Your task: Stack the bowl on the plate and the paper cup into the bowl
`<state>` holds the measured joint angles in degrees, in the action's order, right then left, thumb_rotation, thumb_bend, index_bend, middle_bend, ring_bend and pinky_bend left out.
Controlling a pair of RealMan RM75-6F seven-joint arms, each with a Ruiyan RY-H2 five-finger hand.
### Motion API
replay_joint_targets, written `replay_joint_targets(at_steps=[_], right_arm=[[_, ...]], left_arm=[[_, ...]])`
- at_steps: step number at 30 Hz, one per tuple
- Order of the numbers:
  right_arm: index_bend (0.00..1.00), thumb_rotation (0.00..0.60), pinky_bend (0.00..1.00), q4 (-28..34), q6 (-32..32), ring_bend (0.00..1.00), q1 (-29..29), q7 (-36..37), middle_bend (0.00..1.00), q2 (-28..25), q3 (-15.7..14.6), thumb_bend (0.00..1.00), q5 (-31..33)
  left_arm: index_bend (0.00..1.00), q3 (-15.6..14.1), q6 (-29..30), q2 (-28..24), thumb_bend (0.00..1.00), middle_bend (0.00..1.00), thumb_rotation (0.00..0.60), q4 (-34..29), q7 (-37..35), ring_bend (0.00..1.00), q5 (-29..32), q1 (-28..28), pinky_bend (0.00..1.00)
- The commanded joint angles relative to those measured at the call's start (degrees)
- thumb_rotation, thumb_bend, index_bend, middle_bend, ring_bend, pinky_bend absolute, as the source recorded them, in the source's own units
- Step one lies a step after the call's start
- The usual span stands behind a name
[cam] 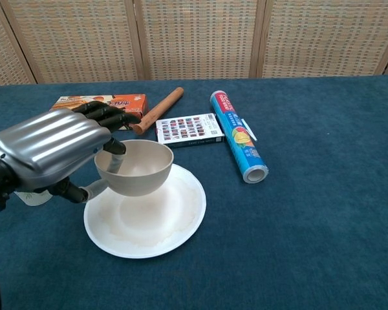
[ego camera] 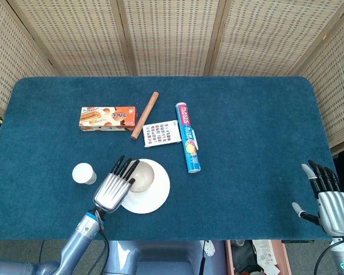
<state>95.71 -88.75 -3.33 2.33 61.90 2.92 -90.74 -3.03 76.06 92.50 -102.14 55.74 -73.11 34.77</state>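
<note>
My left hand (ego camera: 116, 187) (cam: 55, 149) grips the rim of a cream bowl (ego camera: 143, 176) (cam: 136, 167) and holds it just above the white paper plate (ego camera: 155, 197) (cam: 161, 226). Whether the bowl touches the plate I cannot tell. The paper cup (ego camera: 83, 173) stands upright on the cloth left of the plate; in the chest view only a sliver of the cup (cam: 31, 197) shows behind the hand. My right hand (ego camera: 329, 199) hangs at the table's near right corner, fingers apart, holding nothing.
Behind the plate lie an orange biscuit box (ego camera: 108, 117) (cam: 101, 101), a wooden rolling pin (ego camera: 145, 114) (cam: 158, 110), a small card box (ego camera: 161, 133) (cam: 187, 128) and a blue foil roll (ego camera: 187, 137) (cam: 238, 135). Blue cloth (ego camera: 258, 137) covers the table.
</note>
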Motion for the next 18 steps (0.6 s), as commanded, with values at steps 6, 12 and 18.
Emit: replay_joint_targets(at_steps=[6,12,18], right_arm=[[0.03,0.600,0.00,-0.06,0.03,0.00,-0.01,0.00,0.00,0.04,0.04,0.20,0.01],[0.03,0.600,0.00,-0.06,0.19,0.00,-0.09,-0.20,0.00,0.12,0.04,0.20,0.02],[0.03,0.600,0.00,0.03,0.12,0.00,0.00,-0.13,0.00,0.04,0.03,0.20,0.05]], left_arm=[[0.63,0.62,-1.62,1.52,0.41,0.07,0.600,2.83,-0.35,0.00,0.61,-0.92,0.02],[0.63,1.15,-2.61,1.88,0.41,0.07,0.600,3.91,-0.70,0.00,0.85,-0.98,0.02],[0.63,1.18,-3.56,3.50,0.41,0.07,0.600,5.54,-0.65,0.00,0.43,-1.23,0.02]])
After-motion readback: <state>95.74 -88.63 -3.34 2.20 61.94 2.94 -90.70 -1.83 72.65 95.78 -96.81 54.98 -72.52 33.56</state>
